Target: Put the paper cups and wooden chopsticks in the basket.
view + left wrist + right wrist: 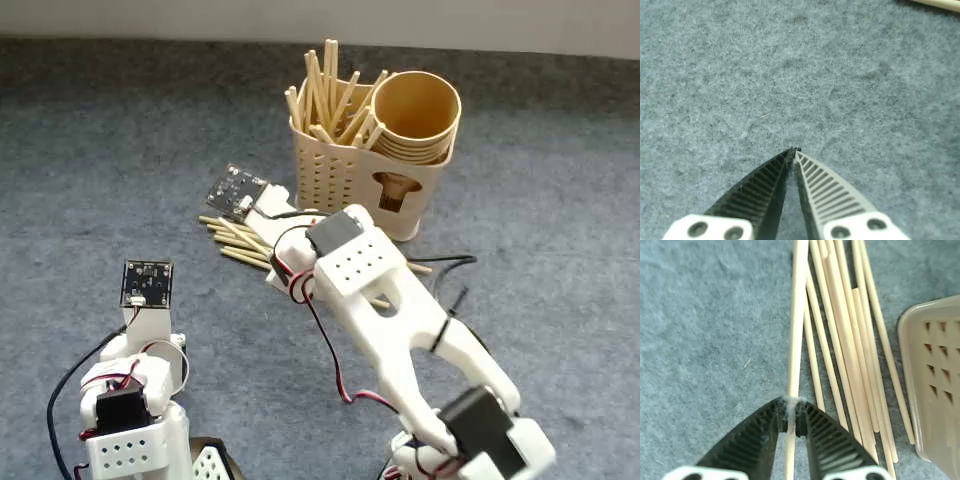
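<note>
- Right gripper (792,412): fingers clamped on one pale wooden chopstick (797,315); it was clear of the grey felt table cover (705,315).
- Held chopstick ran along the outer edge of the loose pile of wooden chopsticks (850,340), on the side away from the basket.
- Loose pile (235,240) lay flat on the felt, just beside the foot of the cream perforated plastic basket (330,175).
- Basket stood upright, holding a bundle of upright wooden chopsticks (325,85) beside a stack of tan paper cups (415,110).
- Left gripper (795,152): fingers together, tips touching, nothing between, over bare felt.
</note>
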Motion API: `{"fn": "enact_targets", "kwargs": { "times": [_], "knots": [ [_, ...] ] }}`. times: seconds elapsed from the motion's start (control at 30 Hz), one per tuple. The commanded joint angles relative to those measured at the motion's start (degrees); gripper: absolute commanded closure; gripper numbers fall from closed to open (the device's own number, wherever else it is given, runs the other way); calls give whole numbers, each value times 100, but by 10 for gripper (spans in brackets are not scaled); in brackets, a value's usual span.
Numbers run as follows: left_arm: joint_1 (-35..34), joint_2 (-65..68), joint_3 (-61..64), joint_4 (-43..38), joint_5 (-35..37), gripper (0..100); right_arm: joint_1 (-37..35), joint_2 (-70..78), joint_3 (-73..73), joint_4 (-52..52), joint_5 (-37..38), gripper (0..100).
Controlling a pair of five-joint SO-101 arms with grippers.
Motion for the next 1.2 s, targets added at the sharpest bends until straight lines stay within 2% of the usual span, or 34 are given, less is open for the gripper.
{"fn": "enact_targets", "kwargs": {
  "times": [0.0,0.13,0.23,0.37,0.53,0.67,0.87,1.17],
  "knots": [
    [-75,-13,110,26,-18,986,75,-1059,-22,22,-431,992],
    [-75,-13,110,26,-18,986,75,-1763,-57,-13,-1125,992],
    [-75,-13,110,26,-18,986,75,-2202,-66,-171,-1196,992],
    [-75,-13,110,26,-18,986,101,-2677,-66,-1270,-1196,992],
    [-75,-13,110,26,-18,986,497,-2826,-66,-3011,-1196,993],
    [-75,-13,110,26,-18,986,857,-2659,-66,-4277,-1196,993],
    [-75,-13,110,26,-18,986,1226,-2290,-66,-5640,-1196,993],
    [-75,-13,110,26,-18,986,1622,-1033,4,-6835,-1196,993]
  ]
}}
